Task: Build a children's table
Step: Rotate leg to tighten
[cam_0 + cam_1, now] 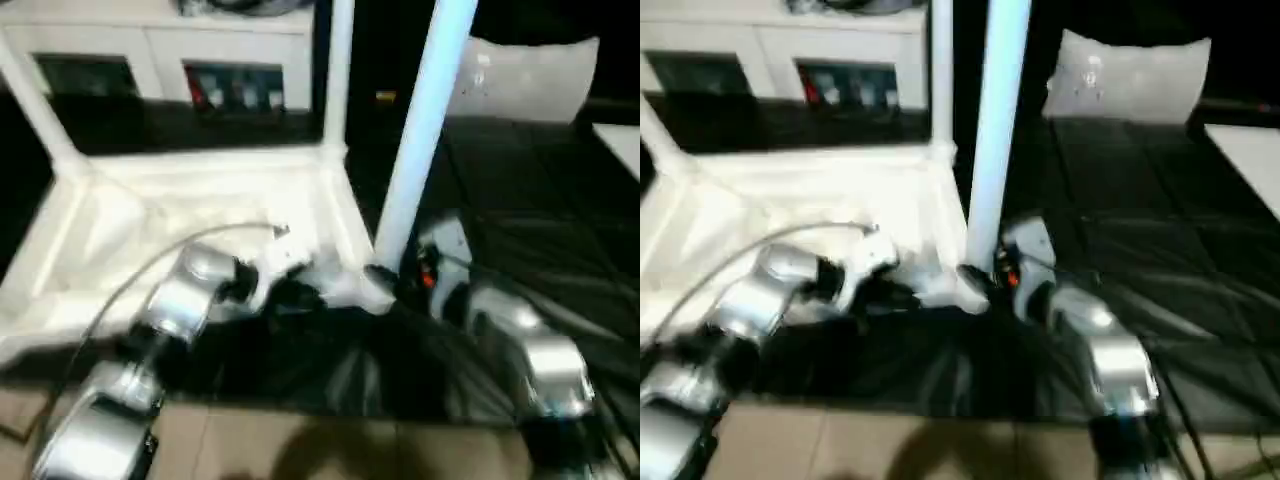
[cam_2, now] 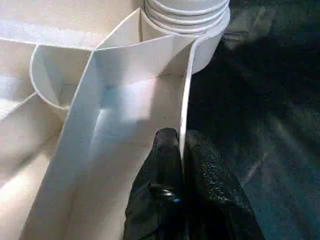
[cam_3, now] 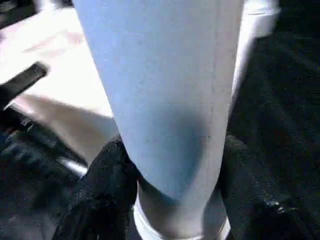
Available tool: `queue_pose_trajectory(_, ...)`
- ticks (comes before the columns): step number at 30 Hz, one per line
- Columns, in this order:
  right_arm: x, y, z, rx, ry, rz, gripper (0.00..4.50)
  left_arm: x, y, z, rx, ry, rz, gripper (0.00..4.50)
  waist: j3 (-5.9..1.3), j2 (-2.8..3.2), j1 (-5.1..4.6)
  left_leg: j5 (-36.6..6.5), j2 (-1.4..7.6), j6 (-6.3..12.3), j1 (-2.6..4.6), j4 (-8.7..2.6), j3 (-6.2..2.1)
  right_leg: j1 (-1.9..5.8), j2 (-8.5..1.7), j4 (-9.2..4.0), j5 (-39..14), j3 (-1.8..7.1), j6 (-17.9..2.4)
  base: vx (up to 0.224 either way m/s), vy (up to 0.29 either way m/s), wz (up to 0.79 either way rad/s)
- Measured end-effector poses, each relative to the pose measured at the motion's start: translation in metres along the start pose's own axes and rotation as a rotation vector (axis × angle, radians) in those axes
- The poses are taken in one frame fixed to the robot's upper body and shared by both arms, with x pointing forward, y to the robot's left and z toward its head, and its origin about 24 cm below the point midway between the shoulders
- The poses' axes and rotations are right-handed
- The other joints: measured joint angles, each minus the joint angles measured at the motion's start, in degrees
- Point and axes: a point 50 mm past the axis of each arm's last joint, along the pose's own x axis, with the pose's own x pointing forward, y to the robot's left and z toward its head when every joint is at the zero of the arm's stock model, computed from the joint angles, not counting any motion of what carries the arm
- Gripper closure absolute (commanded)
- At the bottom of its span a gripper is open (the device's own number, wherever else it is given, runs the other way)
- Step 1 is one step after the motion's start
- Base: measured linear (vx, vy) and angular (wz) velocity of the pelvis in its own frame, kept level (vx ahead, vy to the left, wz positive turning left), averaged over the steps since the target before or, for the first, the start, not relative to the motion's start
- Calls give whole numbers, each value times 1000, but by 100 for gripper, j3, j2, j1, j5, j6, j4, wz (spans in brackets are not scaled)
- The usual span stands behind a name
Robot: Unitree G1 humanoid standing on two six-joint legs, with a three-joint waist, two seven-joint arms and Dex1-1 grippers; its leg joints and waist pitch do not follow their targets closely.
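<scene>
While the tabletop [image 1: 190,215] lies upside down on the dark floor covering [image 1: 520,260], ribbed underside up, the step in hand appears to be the seating of a tube leg [image 1: 420,130] in the corner socket [image 2: 212,37] nearest the robot on its right side. The right gripper [image 3: 170,200] has its jaws closed around the lower end of this leg, one black finger [image 3: 100,195] on each side of the tube, just above the ringed end that meets the socket. The leg stands nearly upright, leaning slightly. The left gripper [image 2: 182,150] has its jaws pinched narrowly on the thin side wall of the tabletop, close beside the same socket, and so steadies the part.

Two further legs are already standing: one at the far right corner [image 1: 338,70] and one at the far left corner [image 1: 35,100], the latter tilted in the head view.

Judged from these views, the next move calls for the leg to be brought square to the socket and pressed or turned fully home while the left jaws hold the wall against the push; how deep the leg now sits cannot be told. A fourth leg would then remain for the near left corner.

White cabinets [image 1: 150,50] with dark openings stand beyond the tabletop. No brand, label or legible writing can be made out.
</scene>
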Motion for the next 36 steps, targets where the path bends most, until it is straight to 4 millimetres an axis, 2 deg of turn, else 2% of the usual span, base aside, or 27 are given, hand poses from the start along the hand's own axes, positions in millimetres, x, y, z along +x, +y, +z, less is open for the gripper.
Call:
queue_pose_trajectory(1,6,4,0,20,-12,-63,249,5,0,1,-14,-2,19,450,-28,59,-41,85,8,9,-14,-46,-25,2,14,-64,32,-42,-33,58,64,-37)
queue_pose_trajectory(2,13,8,3,32,-21,-107,249,7,1,4,-19,-3,46,450,-47,87,-102,114,5,3,-18,-86,-20,-2,35,-113,107,-21,-99,0,0,0)
queue_pose_trajectory(4,24,13,7,43,-36,-179,249,10,4,9,-15,-3,95,450,-30,-14,-154,141,3,9,-33,-106,44,-51,33,-130,250,36,-124,0,0,0)
queue_pose_trajectory(6,29,17,8,54,-48,-212,193,12,5,10,-17,-5,116,450,-37,-23,-186,140,6,11,-41,-118,55,-65,34,-158,250,41,-123,0,0,0)
queue_pose_trajectory(10,30,19,11,54,-85,-206,150,11,5,14,9,-5,124,450,-39,-40,-226,149,-1,55,-65,-165,104,-105,33,-219,374,80,-136,0,0,0)
queue_pose_trajectory(12,29,19,11,46,-99,-191,137,9,5,15,30,-2,121,450,-40,-55,-219,149,1,60,-76,-184,114,-127,34,-221,385,83,-151,0,0,0)
queue_pose_trajectory(15,20,14,10,7,-123,-123,118,5,5,18,75,-7,116,450,-47,-58,-183,178,9,108,-147,-195,129,-207,36,-211,388,81,-151,0,0,0)
queue_pose_trajectory(19,2,7,5,-53,-118,8,81,-3,4,14,123,-5,93,450,-47,-58,-138,169,37,164,-166,-195,173,-247,45,-205,385,80,-153,0,0,0)
queue_pose_trajectory(24,-19,2,-3,-136,-60,172,47,-13,2,7,183,-15,60,450,-46,-58,-118,170,74,163,-185,-190,188,-280,75,-194,385,86,-154,0,0,0)
queue_pose_trajectory(27,-29,-1,-8,-164,-17,261,11,-16,3,6,205,-16,57,450,-46,-58,-59,171,107,163,-188,-177,195,-281,103,-193,389,87,-161,0,0,0)
queue_pose_trajectory(31,-35,-2,-11,-172,11,312,1,-14,4,7,177,-25,65,450,-50,-50,-42,172,115,161,-186,-173,208,-282,109,-194,392,95,-167,0,0,0)
queue_pose_trajectory(32,-36,-2,-11,-173,12,315,0,-12,3,8,163,-28,61,422,-51,-47,-38,172,115,161,-186,-172,211,-282,109,-195,394,98,-170,0,0,0)
queue_pose_trajectory(36,-40,-2,-14,-165,13,320,0,-8,3,10,120,-77,52,387,-49,-50,-15,171,115,161,-192,-159,213,-283,108,-197,398,101,-176,0,0,0)
